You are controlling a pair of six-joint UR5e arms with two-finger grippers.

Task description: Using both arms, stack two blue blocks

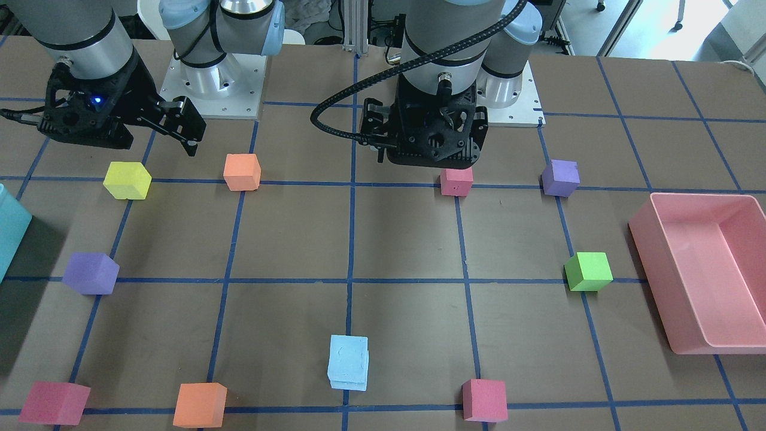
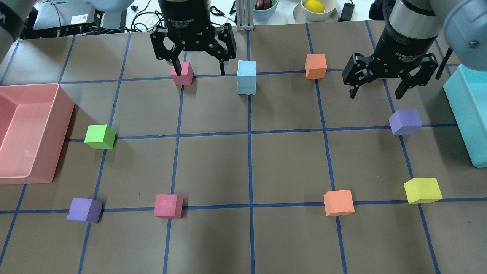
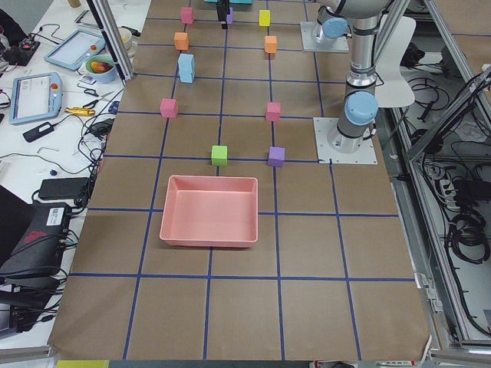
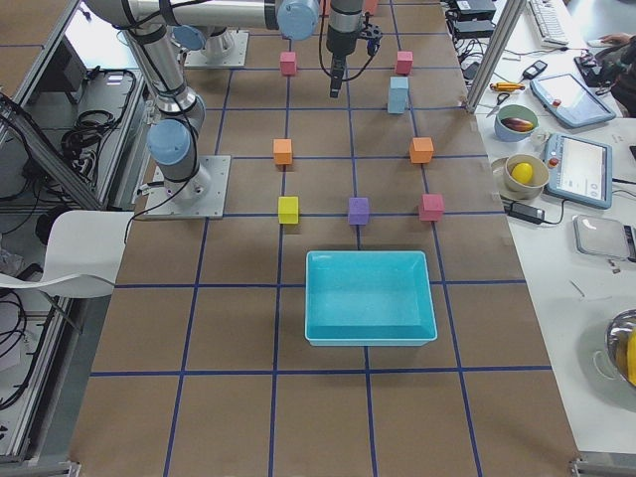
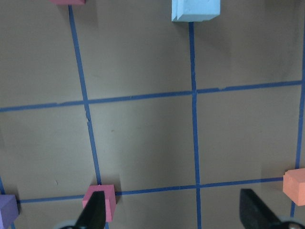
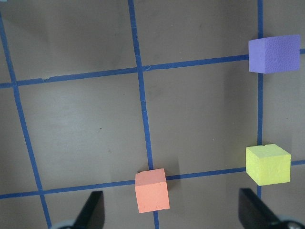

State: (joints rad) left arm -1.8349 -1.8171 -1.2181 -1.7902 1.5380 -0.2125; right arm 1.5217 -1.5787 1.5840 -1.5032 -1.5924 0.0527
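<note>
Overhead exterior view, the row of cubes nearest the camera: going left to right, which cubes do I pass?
purple cube → pink cube → orange cube → yellow cube

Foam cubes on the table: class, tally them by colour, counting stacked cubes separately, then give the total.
Pink foam cubes: 3
Orange foam cubes: 2
Purple foam cubes: 2
Pale blue foam cubes, stacked: 2
Yellow foam cube: 1
Green foam cube: 1
Total: 11
</note>
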